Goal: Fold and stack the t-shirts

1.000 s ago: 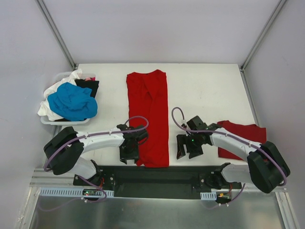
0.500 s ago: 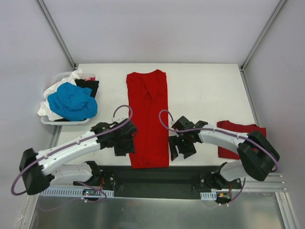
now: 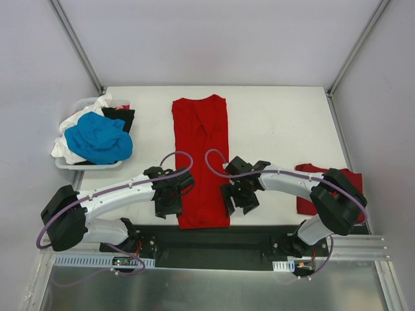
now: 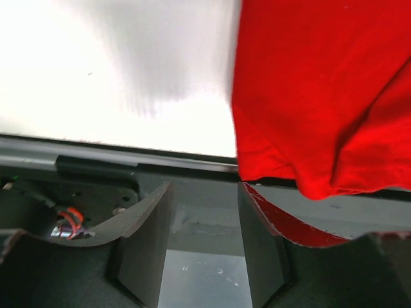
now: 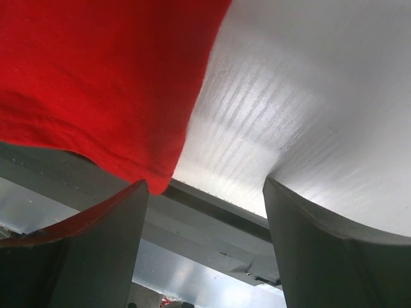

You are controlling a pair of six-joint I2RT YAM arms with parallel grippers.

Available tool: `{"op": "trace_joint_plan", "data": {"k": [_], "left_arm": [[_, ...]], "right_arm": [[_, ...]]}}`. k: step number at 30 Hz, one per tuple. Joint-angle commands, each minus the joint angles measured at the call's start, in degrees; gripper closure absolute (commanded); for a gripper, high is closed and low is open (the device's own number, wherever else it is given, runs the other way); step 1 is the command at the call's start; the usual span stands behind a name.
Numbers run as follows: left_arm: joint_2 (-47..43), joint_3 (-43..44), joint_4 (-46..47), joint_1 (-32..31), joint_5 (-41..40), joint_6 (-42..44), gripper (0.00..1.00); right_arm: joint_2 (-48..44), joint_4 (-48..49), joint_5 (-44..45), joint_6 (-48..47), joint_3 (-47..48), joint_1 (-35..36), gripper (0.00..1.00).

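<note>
A red t-shirt [image 3: 202, 162], folded lengthwise into a long strip, lies flat down the middle of the white table. My left gripper [image 3: 166, 207] stands open just off the shirt's near left corner. In the left wrist view [image 4: 203, 189] that corner [image 4: 321, 96] hangs over the table edge beside the right finger, and nothing is between the jaws. My right gripper [image 3: 233, 205] is open at the near right corner. The right wrist view [image 5: 205, 186] shows the cloth [image 5: 96, 77] just above the left finger. A second red t-shirt [image 3: 327, 191] lies folded at the right.
A white basket [image 3: 84, 166] at the left edge holds a blue shirt [image 3: 97, 139], a white one [image 3: 81, 116] and a black one [image 3: 122, 116]. The black base rail [image 3: 207, 236] runs along the table's near edge, right below both grippers.
The right gripper has slid left up to the shirt's near right corner. The left arm swung outward, then settled with its gripper beside the near left corner. The shirt's near end shifted slightly left.
</note>
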Motion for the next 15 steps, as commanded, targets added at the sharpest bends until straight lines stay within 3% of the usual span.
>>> {"op": "trace_joint_plan", "data": {"k": [1,8,12,15], "left_arm": [[-0.6,-1.8,3.7,0.1,1.1,1.8,0.55],[1.6,-5.3,8.6,0.2,1.7,1.7,0.56],[1.0,-6.9,14.2,0.2,1.0,1.1,0.58],[-1.0,-8.8,18.8,0.2,-0.2,-0.8,0.58]], "right_arm": [[1.6,9.0,0.2,2.3,0.6,1.9,0.24],[2.3,12.0,0.8,5.0,-0.4,3.7,0.26],[0.9,17.9,-0.2,7.6,-3.5,3.7,0.38],[1.6,23.1,-1.7,10.3,-5.2,3.7,0.39]]}}
